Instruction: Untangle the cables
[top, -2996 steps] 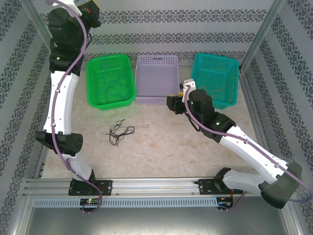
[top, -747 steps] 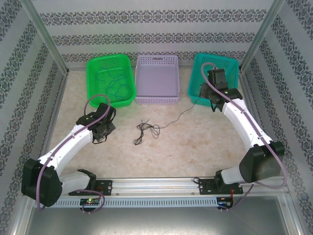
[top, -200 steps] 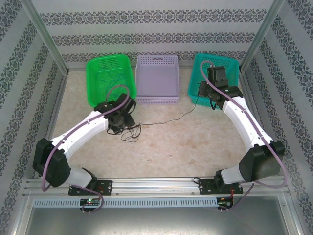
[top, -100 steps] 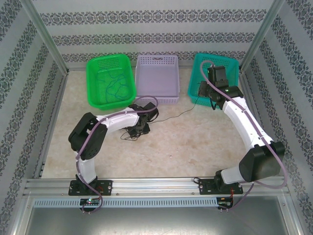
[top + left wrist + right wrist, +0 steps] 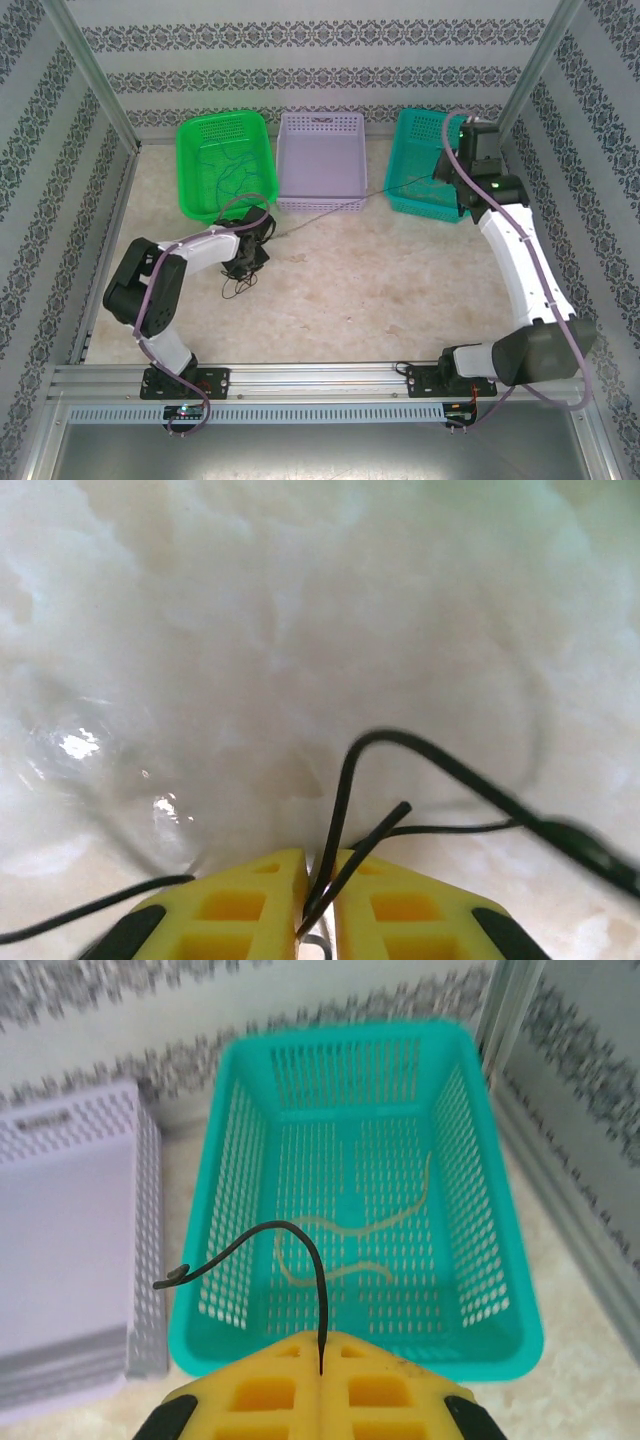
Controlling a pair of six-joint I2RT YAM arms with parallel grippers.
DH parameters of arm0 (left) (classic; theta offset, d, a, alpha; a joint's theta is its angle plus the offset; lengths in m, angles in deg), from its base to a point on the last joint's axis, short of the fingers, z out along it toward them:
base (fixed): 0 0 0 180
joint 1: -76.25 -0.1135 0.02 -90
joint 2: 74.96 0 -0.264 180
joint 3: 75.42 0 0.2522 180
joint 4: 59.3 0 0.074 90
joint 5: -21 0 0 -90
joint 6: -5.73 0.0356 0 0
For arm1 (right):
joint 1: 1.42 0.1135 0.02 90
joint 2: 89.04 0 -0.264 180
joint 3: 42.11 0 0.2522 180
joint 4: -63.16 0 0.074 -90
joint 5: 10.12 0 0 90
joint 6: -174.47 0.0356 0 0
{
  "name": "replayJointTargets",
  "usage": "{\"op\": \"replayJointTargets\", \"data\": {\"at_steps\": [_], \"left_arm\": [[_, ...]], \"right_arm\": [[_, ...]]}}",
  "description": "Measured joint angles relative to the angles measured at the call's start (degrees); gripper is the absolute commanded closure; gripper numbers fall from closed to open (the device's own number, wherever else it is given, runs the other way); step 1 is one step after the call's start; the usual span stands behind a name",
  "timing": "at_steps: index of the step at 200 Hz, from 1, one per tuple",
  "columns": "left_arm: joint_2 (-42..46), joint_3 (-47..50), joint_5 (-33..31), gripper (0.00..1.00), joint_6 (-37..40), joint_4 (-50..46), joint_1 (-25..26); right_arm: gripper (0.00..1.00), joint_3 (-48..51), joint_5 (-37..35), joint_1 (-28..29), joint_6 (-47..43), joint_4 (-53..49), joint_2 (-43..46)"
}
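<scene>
Left gripper (image 5: pixel 320 868): jaws are now closing hard together, pinching strands of the black tangle (image 5: pixel 237 283) low over the table (image 5: pixel 380 290), after shifting left toward the green basket (image 5: pixel 190 170). Right gripper (image 5: pixel 322 1348): fingers pressed together on one black cable (image 5: pixel 320 1310), now sitting further back over the teal basket (image 5: pixel 340 1038), where a yellowish-tan cable (image 5: pixel 345 1228) is lying. That black cable, slack a moment ago, is now stretching taut between the two grippers. Judgement: one strand is being drawn out while the knot is being held back
</scene>
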Motion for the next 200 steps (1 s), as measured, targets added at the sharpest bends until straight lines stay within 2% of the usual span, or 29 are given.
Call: {"op": "replayJointTargets", "data": {"at_steps": [93,136,167,181,200], "left_arm": [[1.7,2.2,7.0,0.88,-0.5,2.6,-4.5],[1.8,2.0,8.1,0.88,-0.3,2.6,-5.1],[1.9,1.9,8.1,0.96,0.1,2.4,-5.2],[1.9,1.7,8.1,1.0,0.2,2.2,-5.2],[1.9,1.9,8.4,1.0,0.3,2.3,-5.5]], "right_arm": [[1.0,-13.4,-3.5,0.0,-3.6,4.2,3.2],[1.0,-18.5,-1.8,1.0,-3.8,5.3,3.0],[1.0,-18.6,-1.8,3.6,-4.2,6.2,3.1],[1.0,-19.1,-2.6,3.3,-4.4,6.1,3.1],[1.0,-20.9,-4.2,1.6,-4.6,6.6,3.1]]}}
